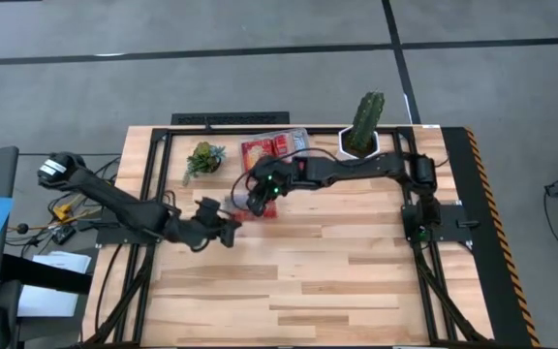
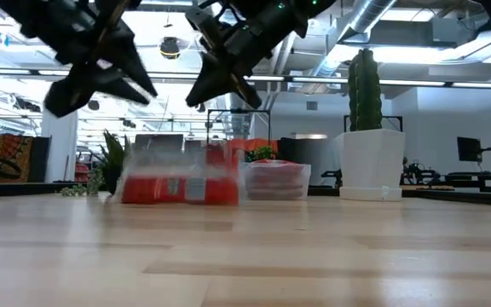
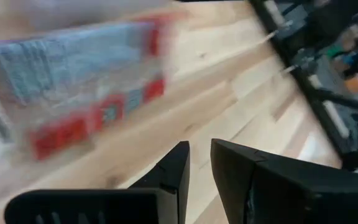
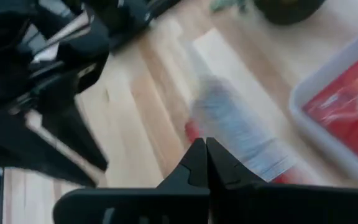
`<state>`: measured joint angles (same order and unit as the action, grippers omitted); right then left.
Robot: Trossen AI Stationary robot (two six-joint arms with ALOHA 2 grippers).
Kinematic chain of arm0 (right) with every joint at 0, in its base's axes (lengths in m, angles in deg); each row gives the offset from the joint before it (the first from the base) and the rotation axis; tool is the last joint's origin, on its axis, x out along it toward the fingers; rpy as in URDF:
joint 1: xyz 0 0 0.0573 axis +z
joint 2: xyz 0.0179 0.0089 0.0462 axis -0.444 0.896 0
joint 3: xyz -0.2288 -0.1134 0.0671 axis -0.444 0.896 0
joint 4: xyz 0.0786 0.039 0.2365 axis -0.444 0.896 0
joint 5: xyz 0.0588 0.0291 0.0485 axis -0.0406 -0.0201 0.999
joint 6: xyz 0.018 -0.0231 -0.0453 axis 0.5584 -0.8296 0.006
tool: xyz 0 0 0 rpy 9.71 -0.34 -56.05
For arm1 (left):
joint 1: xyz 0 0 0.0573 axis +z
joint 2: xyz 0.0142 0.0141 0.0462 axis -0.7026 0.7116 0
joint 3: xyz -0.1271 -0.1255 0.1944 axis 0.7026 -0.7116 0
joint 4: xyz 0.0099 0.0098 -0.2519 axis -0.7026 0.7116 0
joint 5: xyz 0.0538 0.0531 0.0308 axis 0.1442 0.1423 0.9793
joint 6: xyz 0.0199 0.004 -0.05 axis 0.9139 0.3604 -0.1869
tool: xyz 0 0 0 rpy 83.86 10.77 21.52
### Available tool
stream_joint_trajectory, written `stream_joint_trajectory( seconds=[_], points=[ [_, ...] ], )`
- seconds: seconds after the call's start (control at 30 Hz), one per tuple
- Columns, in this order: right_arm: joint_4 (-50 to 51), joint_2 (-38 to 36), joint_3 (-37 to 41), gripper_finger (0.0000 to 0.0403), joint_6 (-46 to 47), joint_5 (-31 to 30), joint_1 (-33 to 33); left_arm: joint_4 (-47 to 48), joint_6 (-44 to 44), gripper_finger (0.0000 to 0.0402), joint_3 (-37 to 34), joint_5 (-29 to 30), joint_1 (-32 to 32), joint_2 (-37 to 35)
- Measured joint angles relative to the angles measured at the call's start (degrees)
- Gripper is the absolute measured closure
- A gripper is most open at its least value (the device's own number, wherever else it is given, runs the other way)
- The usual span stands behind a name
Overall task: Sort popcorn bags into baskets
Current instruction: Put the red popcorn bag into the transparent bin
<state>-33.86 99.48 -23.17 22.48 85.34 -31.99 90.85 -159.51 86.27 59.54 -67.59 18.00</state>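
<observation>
A clear plastic basket [image 1: 277,147] [image 2: 277,180] sits near the table's far edge with red popcorn bags [image 1: 263,150] lying flat in it. A further red bag with pale blue-white panels [image 2: 181,184] [image 3: 86,81] [image 4: 241,140] lies flat on the table in front of the basket. My left gripper [image 1: 231,230] [image 3: 199,168] hovers above the table just left of this bag, its fingers slightly apart and empty. My right gripper [image 1: 260,197] [image 4: 206,152] hangs over the bag, shut and holding nothing. In the low view both grippers [image 2: 101,77] [image 2: 220,81] are well above the bag.
A white hexagonal pot with a tall cactus [image 1: 364,126] [image 2: 366,145] stands right of the basket. A small green plant in a dark pot [image 1: 203,157] stands to its left. The near half of the wooden table [image 1: 298,291] is bare planks.
</observation>
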Motion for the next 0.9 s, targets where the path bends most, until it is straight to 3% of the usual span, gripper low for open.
stream_joint_trajectory(
  seconds=[0.23, 0.33, 0.47, 0.57, 0.77, 0.9],
  points=[
    [-0.7, -1.1, 0.0, 0.0402, -0.8, -1.3, -4.5, 1.4, 5.9, 0.0347, 0.0, -0.1, 2.3, -7.6],
    [2.8, -1.1, 0.0, 0.0382, -3.4, -0.4, -5.1, 4.3, 6.8, 0.0347, 0.0, -0.5, 2.3, -9.1],
    [12.8, 0.6, 0.8, 0.0322, -2.8, -0.2, -3.5, 12.4, 1.9, 0.0347, 0.0, -0.6, 1.0, -8.5],
    [14.9, 1.5, 3.8, 0.0267, 0.3, -0.3, -2.0, 17.0, -2.4, 0.0347, -0.5, -0.2, 0.8, -6.8],
    [9.5, 1.4, 10.6, 0.0158, 12.5, -1.8, -1.4, 7.1, -7.0, 0.0347, -7.2, -0.4, 1.9, -2.7],
    [6.9, 1.3, 12.8, 0.0115, 16.3, -2.3, -2.5, 3.5, -7.7, 0.0347, -10.1, 0.3, 3.5, 0.0]
  ],
)
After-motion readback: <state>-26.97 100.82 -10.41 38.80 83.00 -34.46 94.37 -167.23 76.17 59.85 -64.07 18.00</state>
